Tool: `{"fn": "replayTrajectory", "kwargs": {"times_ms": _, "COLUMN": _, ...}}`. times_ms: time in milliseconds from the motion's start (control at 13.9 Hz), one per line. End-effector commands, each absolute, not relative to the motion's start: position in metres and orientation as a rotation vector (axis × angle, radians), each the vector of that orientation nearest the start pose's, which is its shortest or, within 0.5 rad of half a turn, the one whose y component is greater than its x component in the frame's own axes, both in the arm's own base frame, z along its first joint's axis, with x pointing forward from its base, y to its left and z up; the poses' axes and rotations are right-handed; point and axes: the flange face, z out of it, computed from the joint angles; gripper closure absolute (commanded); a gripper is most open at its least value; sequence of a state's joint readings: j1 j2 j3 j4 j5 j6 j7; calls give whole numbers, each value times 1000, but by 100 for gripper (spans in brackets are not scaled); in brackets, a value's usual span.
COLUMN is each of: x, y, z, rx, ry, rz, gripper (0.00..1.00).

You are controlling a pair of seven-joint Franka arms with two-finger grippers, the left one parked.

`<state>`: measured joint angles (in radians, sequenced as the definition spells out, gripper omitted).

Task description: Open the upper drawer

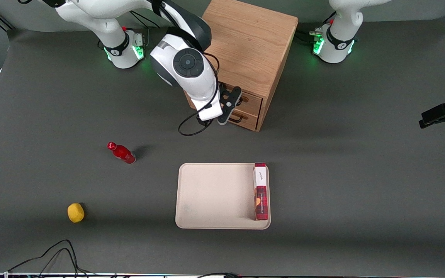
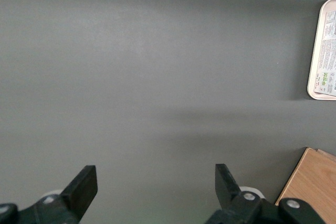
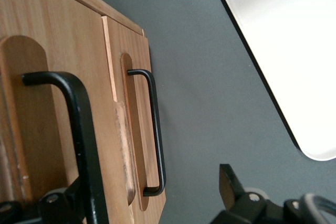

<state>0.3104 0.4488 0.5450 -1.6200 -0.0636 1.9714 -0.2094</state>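
The light oak cabinet (image 1: pixel 245 42) stands near the arm bases. Its upper drawer (image 1: pixel 252 101) is closed, with the identical lower drawer (image 1: pixel 247 119) just beneath it. My right gripper (image 1: pixel 233 106) is open and empty, right in front of the drawer fronts. In the right wrist view the upper drawer's black wire handle (image 3: pixel 79 108) runs close past one finger (image 3: pixel 63 203), and the gripper (image 3: pixel 155 198) holds nothing. The other finger (image 3: pixel 231 187) is over the grey table. The lower drawer's handle (image 3: pixel 156 129) lies between the two fingers, farther from the camera.
A beige tray (image 1: pixel 214 195) with a red box (image 1: pixel 260 191) standing along one edge lies nearer the front camera than the cabinet. A red bottle (image 1: pixel 122 153) and a yellow ball (image 1: pixel 75 212) lie toward the working arm's end. Cables trail along the table's near edge.
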Motion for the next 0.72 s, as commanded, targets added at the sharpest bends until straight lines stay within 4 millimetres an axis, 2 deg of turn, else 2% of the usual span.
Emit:
{"fn": "replayTrajectory", "kwargs": {"times_ms": 0, "x": 469, "y": 469, "z": 393, "rx": -2574, "ry": -1546, "rz": 96, "gripper": 0}}
{"fn": "replayTrajectory", "kwargs": {"times_ms": 648, "x": 485, "y": 457, "z": 399, "rx": -2560, "ry": -1564, "rz": 74, "gripper": 0}}
